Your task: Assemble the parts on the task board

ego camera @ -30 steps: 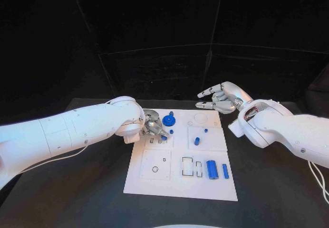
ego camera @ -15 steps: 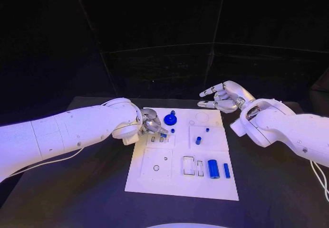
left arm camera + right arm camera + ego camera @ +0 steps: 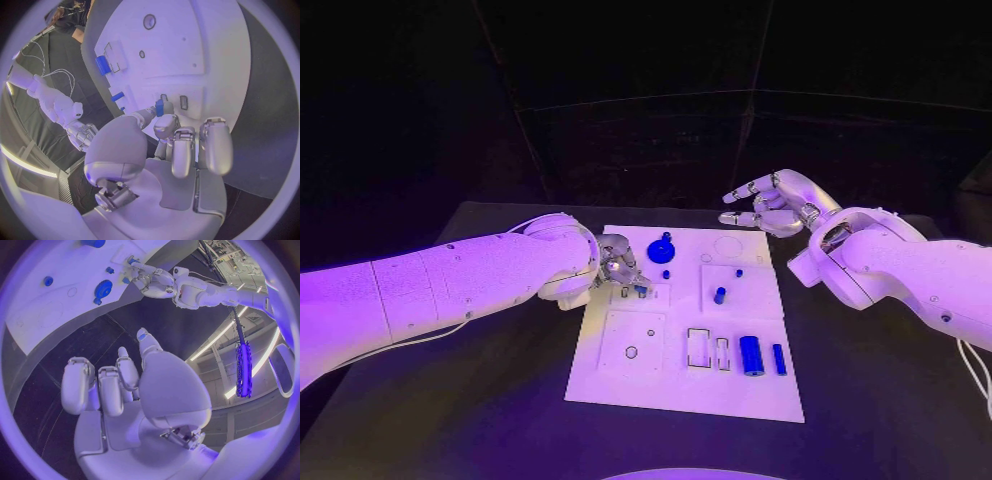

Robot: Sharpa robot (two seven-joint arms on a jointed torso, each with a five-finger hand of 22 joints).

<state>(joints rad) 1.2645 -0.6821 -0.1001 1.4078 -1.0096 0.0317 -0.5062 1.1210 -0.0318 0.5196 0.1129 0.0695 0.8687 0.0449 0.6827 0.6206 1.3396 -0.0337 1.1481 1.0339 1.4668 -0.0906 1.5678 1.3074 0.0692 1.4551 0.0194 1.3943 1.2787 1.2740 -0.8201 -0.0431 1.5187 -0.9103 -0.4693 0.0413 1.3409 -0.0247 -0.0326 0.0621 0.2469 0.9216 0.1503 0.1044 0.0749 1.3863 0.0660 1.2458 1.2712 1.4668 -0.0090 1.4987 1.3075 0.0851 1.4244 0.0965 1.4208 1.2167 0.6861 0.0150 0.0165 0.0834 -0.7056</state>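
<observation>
Looks like we're mid-insertion here. The left hand (image 3: 615, 263) is pinching a small blue part (image 3: 159, 107) between its thumb and a fingertip, a little above the task board (image 3: 646, 385), with the part's tip just about over a pair of little slots (image 3: 630, 292) directly under the fingers. From the left wrist view I can't tell whether it's actually touching or only held over the surface. My guess for the next move: a straight move down into the slot, keeping the part upright, then let go. It's a fiddly fit, so any tilt would probably jam it.

Pose-wise, the left arm reaches in over the board's far-left side, wrist bent down, the other fingers curled loosely beside the pinch. The blue knob-shaped piece (image 3: 661, 251) sits just beyond the fingertips, not touching.

The right hand (image 3: 772, 205) is hovering off the board's far corner, fingers spread, holding nothing, well apart from the work. Two blue bars (image 3: 762, 357) lie well away from either hand, toward the robot.
</observation>
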